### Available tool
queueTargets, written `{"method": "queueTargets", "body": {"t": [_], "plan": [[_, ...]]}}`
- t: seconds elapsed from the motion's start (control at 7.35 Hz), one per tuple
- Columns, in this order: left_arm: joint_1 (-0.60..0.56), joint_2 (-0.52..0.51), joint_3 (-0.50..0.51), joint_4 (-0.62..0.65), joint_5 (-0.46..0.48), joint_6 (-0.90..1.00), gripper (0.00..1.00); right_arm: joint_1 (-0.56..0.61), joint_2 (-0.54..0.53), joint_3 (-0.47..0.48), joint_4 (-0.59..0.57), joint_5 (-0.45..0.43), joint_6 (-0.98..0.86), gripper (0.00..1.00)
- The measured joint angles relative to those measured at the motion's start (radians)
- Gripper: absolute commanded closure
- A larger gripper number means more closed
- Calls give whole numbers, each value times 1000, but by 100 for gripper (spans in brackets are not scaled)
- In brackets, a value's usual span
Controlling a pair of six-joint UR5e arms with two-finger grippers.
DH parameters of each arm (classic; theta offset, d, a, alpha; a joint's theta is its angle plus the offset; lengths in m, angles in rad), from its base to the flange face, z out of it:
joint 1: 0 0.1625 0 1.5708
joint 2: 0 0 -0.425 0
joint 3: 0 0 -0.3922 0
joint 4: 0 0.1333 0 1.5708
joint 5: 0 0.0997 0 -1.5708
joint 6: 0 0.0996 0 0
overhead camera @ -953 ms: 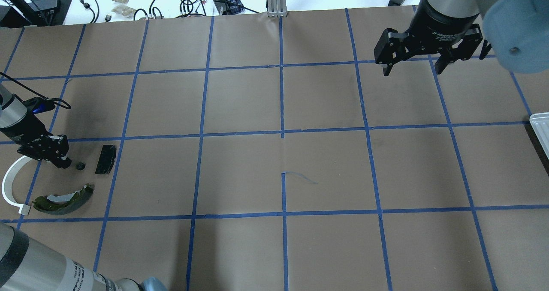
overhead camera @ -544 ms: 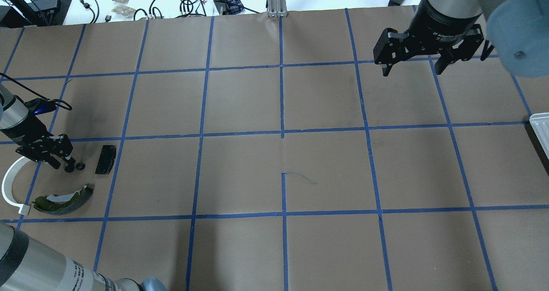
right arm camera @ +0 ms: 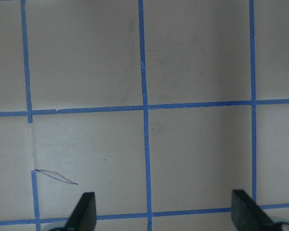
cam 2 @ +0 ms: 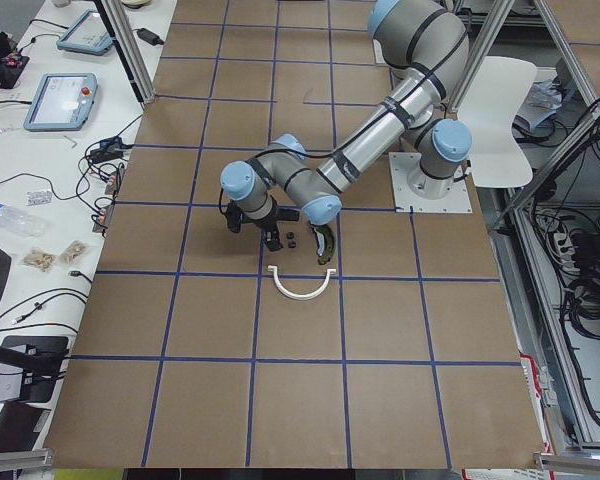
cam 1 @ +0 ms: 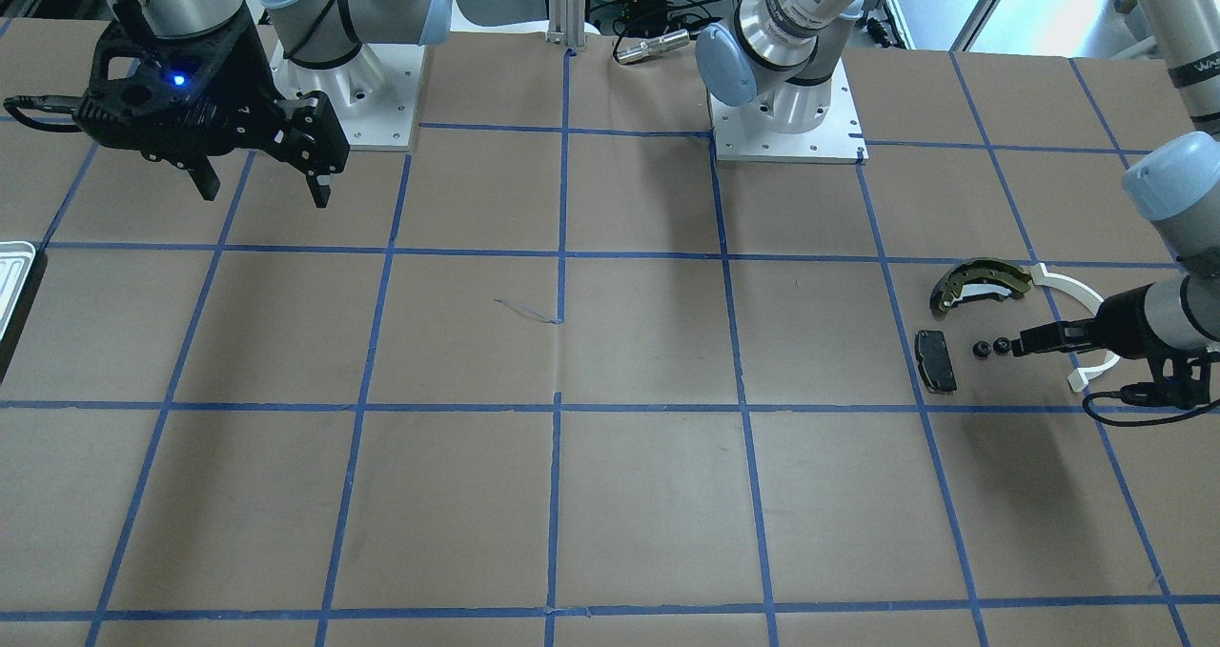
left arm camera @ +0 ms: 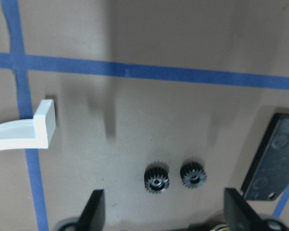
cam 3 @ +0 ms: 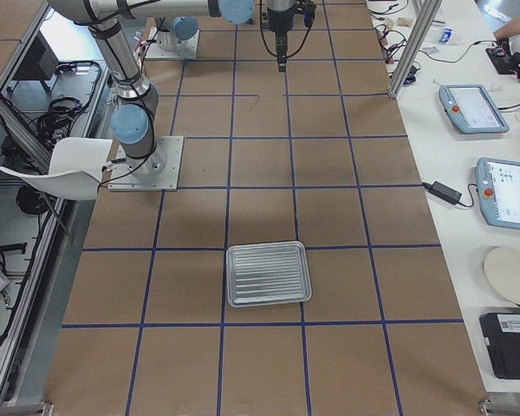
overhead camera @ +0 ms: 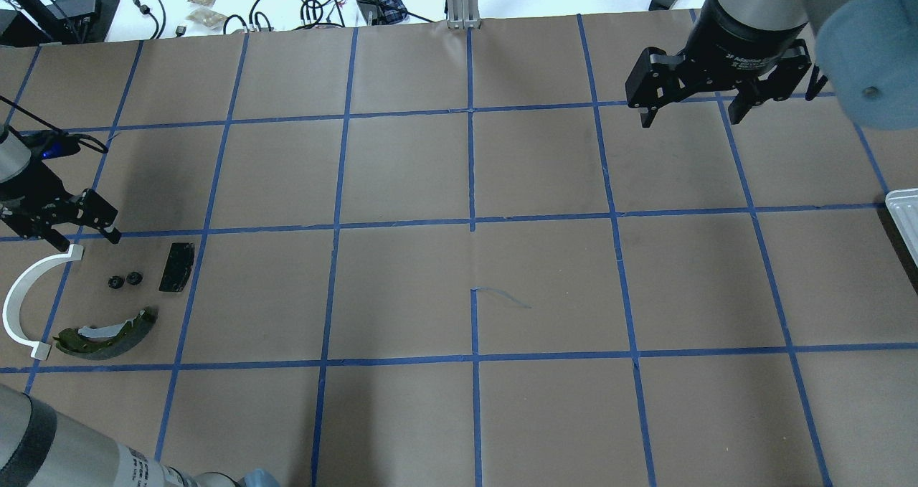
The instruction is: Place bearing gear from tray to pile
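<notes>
Two small black bearing gears (overhead camera: 113, 282) (overhead camera: 133, 279) lie side by side on the table in the pile, between the white plastic arc (overhead camera: 29, 300), the black brake pad (overhead camera: 176, 266) and the olive-brass brake shoe (overhead camera: 107, 333). My left gripper (overhead camera: 84, 241) is open and empty, just beyond the gears and above them. Both gears (left arm camera: 156, 178) (left arm camera: 193, 174) show between its fingers (left arm camera: 94, 209) in the left wrist view. My right gripper (overhead camera: 692, 117) is open and empty, high over the far right of the table. The silvery ribbed tray (cam 3: 268, 274) is empty.
The tray's corner (overhead camera: 905, 218) shows at the table's right edge in the overhead view. The brown paper table has a blue tape grid, with a small tear (overhead camera: 502, 297) near its middle. Cables and small items lie beyond the far edge.
My left gripper was shut beside one gear; it has opened, left a second gear lying next to the first, and drawn back from the pile. The right gripper has barely moved.
</notes>
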Motion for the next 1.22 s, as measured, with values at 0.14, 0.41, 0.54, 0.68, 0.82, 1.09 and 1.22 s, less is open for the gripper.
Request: {"method": "queueTargets", "body": {"t": [0.14,0.41,0.54,0.68,0.82,1.09,1.22], "plan": [[-67,38,60,-65,-25,-14,0,-2,0,-1,0,-2,-1,0],[-243,112,172,-192,-44,-111,0,-6,1,-1,-1,-1,-2,0],[-318,149,200,-224,-49,-164,0,-7,1,-1,-1,0,-2,0],[-385,183,211,-242,-52,-203,0,-9,3,-2,-1,7,-2,0],[-446,209,214,-257,-55,-261,0,-11,4,-5,1,32,1,0],[-576,236,211,-267,-61,-417,0,-12,2,-9,33,68,10,0],[-631,246,209,-260,-65,-489,0,-12,2,-12,57,66,8,0]]}}
